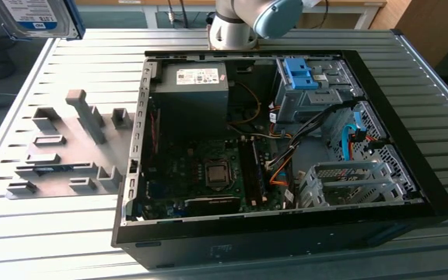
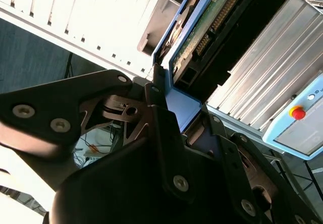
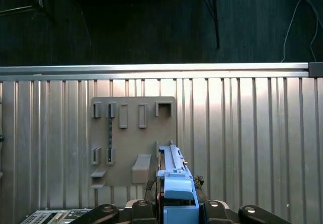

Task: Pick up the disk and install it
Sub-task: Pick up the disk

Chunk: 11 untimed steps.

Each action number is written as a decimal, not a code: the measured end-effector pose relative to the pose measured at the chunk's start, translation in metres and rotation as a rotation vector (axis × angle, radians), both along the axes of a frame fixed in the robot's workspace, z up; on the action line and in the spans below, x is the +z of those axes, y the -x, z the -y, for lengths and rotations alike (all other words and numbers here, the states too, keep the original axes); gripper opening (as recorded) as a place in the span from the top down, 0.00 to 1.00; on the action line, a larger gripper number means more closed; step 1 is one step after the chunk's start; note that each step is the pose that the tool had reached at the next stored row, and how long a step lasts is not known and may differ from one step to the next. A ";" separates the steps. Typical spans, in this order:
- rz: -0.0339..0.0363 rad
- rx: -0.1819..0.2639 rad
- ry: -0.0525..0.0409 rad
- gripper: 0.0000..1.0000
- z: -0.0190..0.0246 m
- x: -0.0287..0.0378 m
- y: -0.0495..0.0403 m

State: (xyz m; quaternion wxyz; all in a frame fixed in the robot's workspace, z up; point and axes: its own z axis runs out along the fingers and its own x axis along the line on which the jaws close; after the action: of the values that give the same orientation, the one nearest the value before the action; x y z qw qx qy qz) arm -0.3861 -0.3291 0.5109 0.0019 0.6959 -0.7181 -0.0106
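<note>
1. The claw [image 2: 182, 100] is pressed together on the disk [image 1: 33, 17]. In the second wrist view its two black fingers sit on either side of one end of the disk's blue frame [image 2: 184, 110].
2. The disk hangs in the air, clear of the table [image 1: 53, 245], at the far corner on the exterior view's left. In the first wrist view it stands on edge, with the grey holder plate [image 3: 131, 143] and the table slats well beyond it.
3. Its long axis runs straight out from the claw, in line with the fingers. The green circuit board [image 2: 212, 22] faces one side and the labelled face the other.
4. The open computer case [image 1: 286, 236] lies well apart from the disk, toward the exterior view's right.
5. Inside the case, the metal drive cage [image 1: 352, 181] sits at the near corner on that right side. A bare blue bracket [image 1: 298, 73] sits at the far corner.
6. By my reading, the pick-up is done and the installing is not: the disk is nowhere near any bay
</note>
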 end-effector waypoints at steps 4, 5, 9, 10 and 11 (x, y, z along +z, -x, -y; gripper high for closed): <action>0.0000 0.000 0.0000 0.64 0.0000 0.0000 -0.0034; 0.0000 0.000 0.0000 0.64 0.0000 0.0000 -0.0043; 0.0000 0.000 0.0000 0.64 0.0000 0.0000 -0.0105; 0.0000 0.000 0.0000 0.64 0.0000 0.0000 -0.0127; 0.0000 0.000 0.0000 0.64 0.0000 0.0000 -0.0148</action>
State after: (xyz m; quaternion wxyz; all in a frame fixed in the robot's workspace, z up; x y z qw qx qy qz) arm -0.3713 -0.3291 0.5109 0.0019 0.6959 -0.7180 -0.0106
